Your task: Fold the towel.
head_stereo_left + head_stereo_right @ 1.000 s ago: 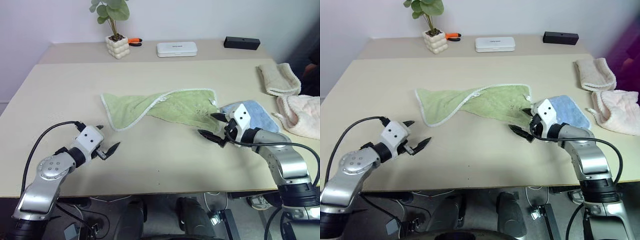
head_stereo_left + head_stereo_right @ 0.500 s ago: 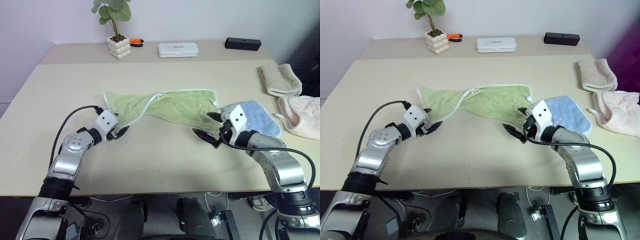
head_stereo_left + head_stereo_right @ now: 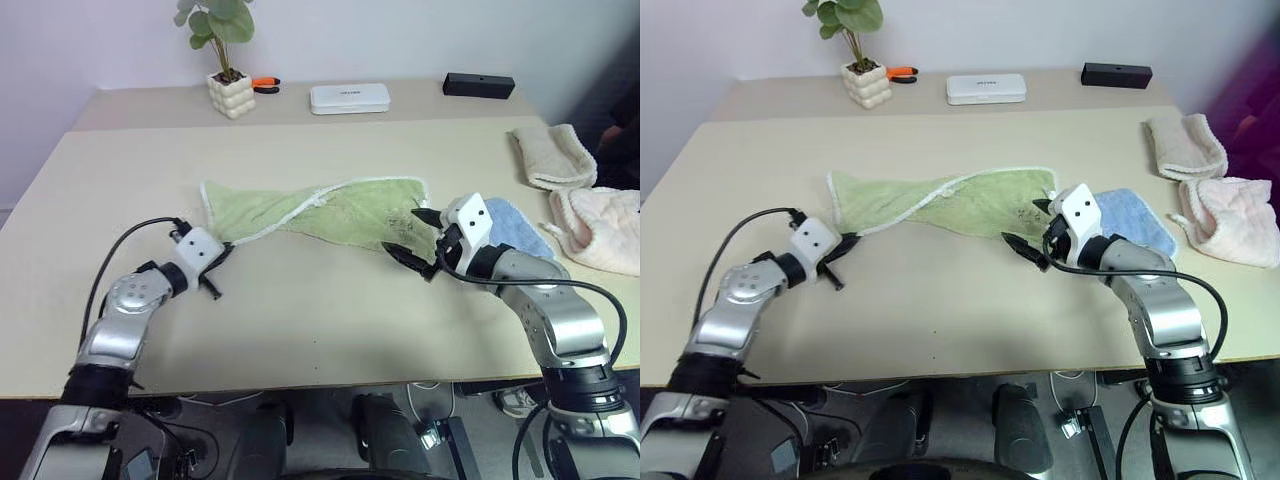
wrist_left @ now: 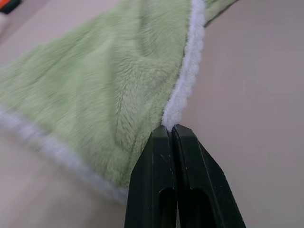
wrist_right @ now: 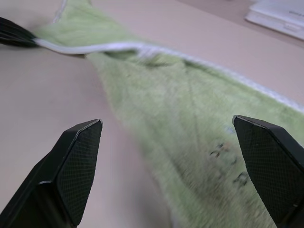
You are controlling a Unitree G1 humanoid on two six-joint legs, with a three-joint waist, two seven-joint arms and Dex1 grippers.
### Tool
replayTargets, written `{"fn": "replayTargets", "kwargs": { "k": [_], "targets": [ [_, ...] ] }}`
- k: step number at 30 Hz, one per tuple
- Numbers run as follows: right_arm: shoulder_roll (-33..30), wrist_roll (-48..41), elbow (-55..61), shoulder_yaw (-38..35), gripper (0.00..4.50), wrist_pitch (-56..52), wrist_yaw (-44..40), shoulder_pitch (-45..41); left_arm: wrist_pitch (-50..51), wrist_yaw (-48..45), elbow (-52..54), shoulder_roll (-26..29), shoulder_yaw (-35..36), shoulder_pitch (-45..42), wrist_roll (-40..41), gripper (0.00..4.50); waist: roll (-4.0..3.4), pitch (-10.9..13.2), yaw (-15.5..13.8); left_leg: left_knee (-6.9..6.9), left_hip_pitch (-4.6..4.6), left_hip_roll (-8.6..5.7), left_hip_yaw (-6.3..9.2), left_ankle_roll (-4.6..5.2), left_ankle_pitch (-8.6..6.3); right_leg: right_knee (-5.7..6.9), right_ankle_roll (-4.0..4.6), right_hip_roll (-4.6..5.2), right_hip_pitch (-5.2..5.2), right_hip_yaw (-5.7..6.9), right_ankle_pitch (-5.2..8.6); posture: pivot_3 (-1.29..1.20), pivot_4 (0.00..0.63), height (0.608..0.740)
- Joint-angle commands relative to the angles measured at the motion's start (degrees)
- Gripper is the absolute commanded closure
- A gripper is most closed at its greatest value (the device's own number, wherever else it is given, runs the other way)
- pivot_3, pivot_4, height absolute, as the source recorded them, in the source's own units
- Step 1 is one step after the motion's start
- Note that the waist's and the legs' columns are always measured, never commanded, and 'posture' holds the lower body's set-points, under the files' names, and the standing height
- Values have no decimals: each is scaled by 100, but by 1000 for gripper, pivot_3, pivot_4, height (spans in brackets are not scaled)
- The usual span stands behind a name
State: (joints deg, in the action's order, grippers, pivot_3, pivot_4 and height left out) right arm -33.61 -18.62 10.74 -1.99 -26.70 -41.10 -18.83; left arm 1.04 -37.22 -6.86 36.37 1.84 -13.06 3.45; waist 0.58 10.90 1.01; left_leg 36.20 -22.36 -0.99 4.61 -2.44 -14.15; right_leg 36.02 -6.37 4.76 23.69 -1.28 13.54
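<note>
Now the towel (image 3: 320, 212) lay mid-table (image 3: 330, 310), light green terry w/ a thin white edge, twisted and rumpled rather than flat. Left pincer (image 4: 172, 135) was pressed together at its near white edge, apparently nipping it; right pincer (image 3: 413, 236) hung spread wide by the towel's right end.

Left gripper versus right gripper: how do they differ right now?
The left gripper is shut on the towel's white near edge; the right gripper is open and holds nothing. The left gripper sits at the towel's left end, the right gripper at its right end, beside the blue towel. Both point towards the towel.
</note>
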Motion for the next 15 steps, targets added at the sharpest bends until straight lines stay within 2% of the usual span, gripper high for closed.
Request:
{"fn": "replayTargets", "kwargs": {
  "k": [1,4,8,15],
  "targets": [
    [-95,57,-127,-60,0,267,-140,-224,296,-259,1226,191,761,493,846,4488,1,1,-7,0,-3,0,0,0,0,-2,0,2,2,0,0,0,150,738],
    [-163,158,-461,-8,0,475,-274,-450,635,-597,2067,525,1255,1412,1203,4488,2,2,-2,-1,-3,0,-3,0,0,-5,0,6,0,-1,0,0,150,738],
    [-272,578,-1291,231,0,954,-411,-884,950,-767,2478,772,1780,2286,1385,4488,1,2,17,-2,1,0,-7,0,0,-4,19,5,1,-1,10,0,150,738],
    [-153,1599,-3604,793,0,2391,-445,-2208,1331,-1061,2763,1109,2021,2895,1425,4488,2,4,11,-1,-1,0,-11,0,0,-7,20,3,1,-1,11,0,150,738]
  ]
}}
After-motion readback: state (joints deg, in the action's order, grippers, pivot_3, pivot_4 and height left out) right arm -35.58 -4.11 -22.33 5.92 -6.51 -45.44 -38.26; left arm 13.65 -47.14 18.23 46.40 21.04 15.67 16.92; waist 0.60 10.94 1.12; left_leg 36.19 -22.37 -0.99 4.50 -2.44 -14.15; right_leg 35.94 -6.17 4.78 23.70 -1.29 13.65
